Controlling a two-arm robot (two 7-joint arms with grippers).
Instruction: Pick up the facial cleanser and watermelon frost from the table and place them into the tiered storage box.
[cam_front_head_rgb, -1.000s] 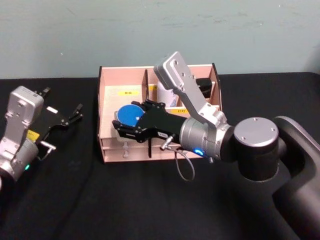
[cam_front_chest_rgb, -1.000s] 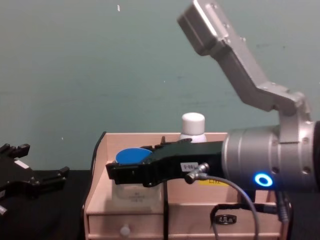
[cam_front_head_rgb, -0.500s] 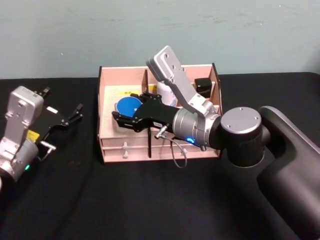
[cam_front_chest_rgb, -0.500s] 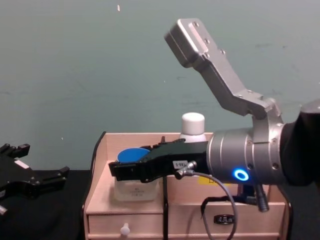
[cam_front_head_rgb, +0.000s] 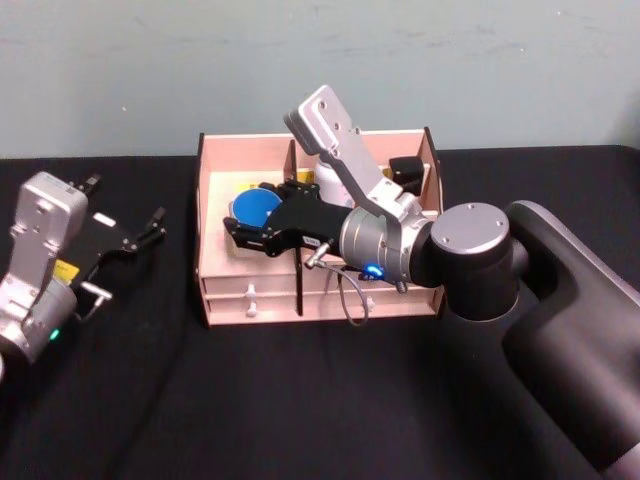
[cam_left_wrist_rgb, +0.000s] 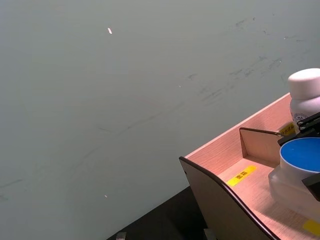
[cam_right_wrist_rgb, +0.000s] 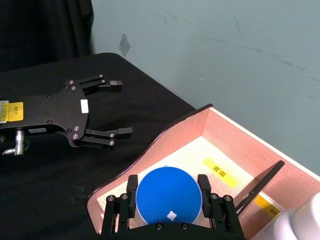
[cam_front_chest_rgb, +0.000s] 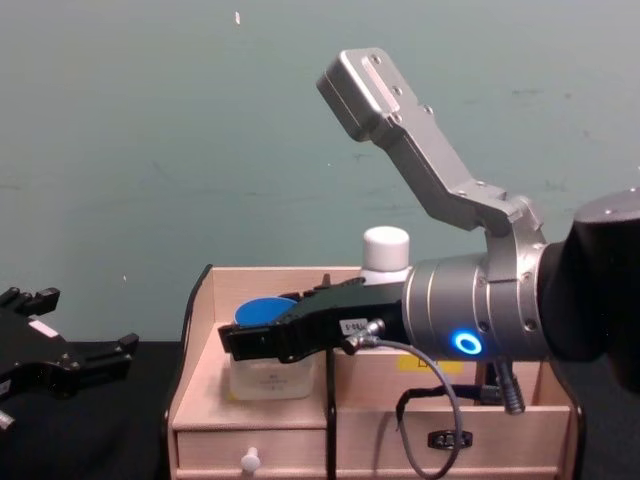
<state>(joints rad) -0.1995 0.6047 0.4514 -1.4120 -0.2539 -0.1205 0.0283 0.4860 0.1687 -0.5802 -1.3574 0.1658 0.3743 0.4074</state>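
The watermelon frost (cam_front_head_rgb: 252, 208), a whitish jar with a round blue lid (cam_right_wrist_rgb: 168, 196), is in the left compartment of the tiered storage box (cam_front_head_rgb: 213, 262). My right gripper (cam_front_head_rgb: 246, 218) reaches over the box front and is shut on the jar, one finger (cam_right_wrist_rgb: 131, 199) on each side of the lid. I cannot tell whether the jar rests on the compartment floor. The facial cleanser (cam_front_chest_rgb: 385, 252), a tall white bottle, stands upright in the box behind my right arm. My left gripper (cam_front_head_rgb: 140, 232) stays open above the table left of the box.
The box (cam_front_chest_rgb: 190, 400) has drawers along its front and a dark divider (cam_right_wrist_rgb: 257, 187) between compartments. A small dark bottle (cam_front_head_rgb: 405, 168) sits in the back right compartment. A black cloth covers the table, and a green wall stands close behind.
My right gripper has carried the jar farther back into the left compartment, away from the box front. The left arm has not moved.
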